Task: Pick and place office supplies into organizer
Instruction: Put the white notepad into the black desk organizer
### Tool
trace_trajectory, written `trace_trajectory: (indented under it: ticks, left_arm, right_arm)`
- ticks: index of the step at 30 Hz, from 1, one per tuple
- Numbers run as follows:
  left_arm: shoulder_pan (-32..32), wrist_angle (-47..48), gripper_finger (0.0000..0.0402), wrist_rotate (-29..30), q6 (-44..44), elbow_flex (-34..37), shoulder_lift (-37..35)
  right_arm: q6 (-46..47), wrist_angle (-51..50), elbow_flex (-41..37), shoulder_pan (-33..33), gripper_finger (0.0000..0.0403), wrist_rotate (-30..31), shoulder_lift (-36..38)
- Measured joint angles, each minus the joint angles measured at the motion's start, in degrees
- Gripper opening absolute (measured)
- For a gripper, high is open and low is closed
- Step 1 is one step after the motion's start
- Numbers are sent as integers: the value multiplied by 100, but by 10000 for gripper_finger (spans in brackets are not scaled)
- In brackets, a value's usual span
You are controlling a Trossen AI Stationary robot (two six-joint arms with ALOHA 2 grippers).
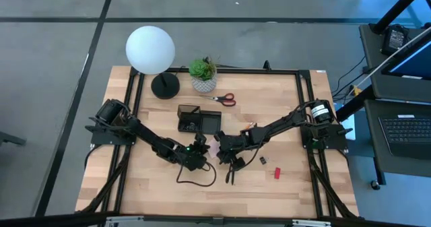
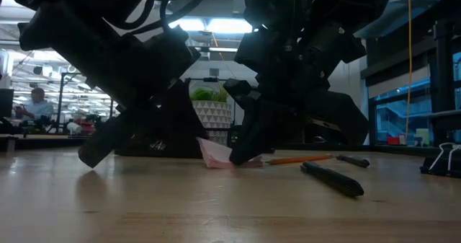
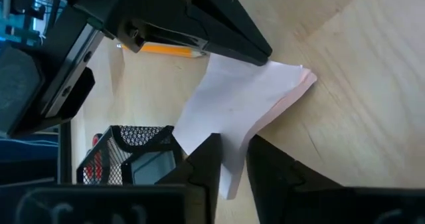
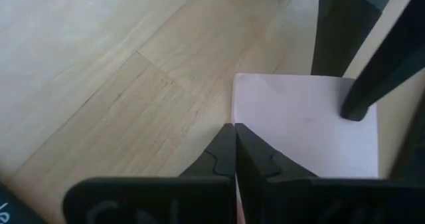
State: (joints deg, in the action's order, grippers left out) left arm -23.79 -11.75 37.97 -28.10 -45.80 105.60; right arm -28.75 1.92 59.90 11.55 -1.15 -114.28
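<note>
A pink sticky-note pad [image 1: 213,150] lies mid-table, one side tipped up off the wood [image 2: 215,153]. My left gripper [image 3: 232,163] comes from the table's left and is shut on one edge of the pad. From the right, my right gripper [image 4: 234,135] reaches in, shut, its tips on the pad's opposite edge. The black organizer [image 1: 199,119] stands just beyond them. Red-handled scissors [image 1: 225,99] lie farther back. An orange pencil [image 2: 299,159], black pens [image 2: 331,178], a black clip [image 1: 263,160] and a small red block [image 1: 276,174] lie to the right. My left gripper pinches the pad's edge [image 3: 234,144] between its two fingers, slanting down from the table's left. That side of the pad bends up while the rest slopes down to the table. My right gripper rests its shut fingertips [image 3: 260,51] on the pad's opposite edge [image 4: 247,117], slanting down from the right. Whether a sheet is caught between them I cannot tell.
A white globe lamp [image 1: 150,48] on a round black base [image 1: 165,85] and a potted plant [image 1: 203,75] stand at the far edge. A black cable loop [image 1: 196,180] lies near the front. A person sits in the room beyond the table.
</note>
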Motion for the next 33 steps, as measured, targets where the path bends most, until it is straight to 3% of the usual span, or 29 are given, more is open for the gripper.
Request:
trace_trajectory:
  ticks: [6,11,16,24,33]
  left_arm:
    - [2,0,14,-76,-225,-2,-4]
    - [-37,0,10,-78,-222,-2,-13]
    - [-98,-7,8,-47,-177,-9,-11]
    - [-162,-83,7,22,-161,-17,-11]
    - [-300,-131,6,252,200,-17,-261]
  right_arm:
    - [1,67,-7,1,4,0,0]
    - [15,212,-9,49,9,0,-2]
    - [66,201,-15,126,57,-5,66]
    - [908,-181,-28,142,148,24,619]
    - [1988,-1282,-86,147,174,1,1495]
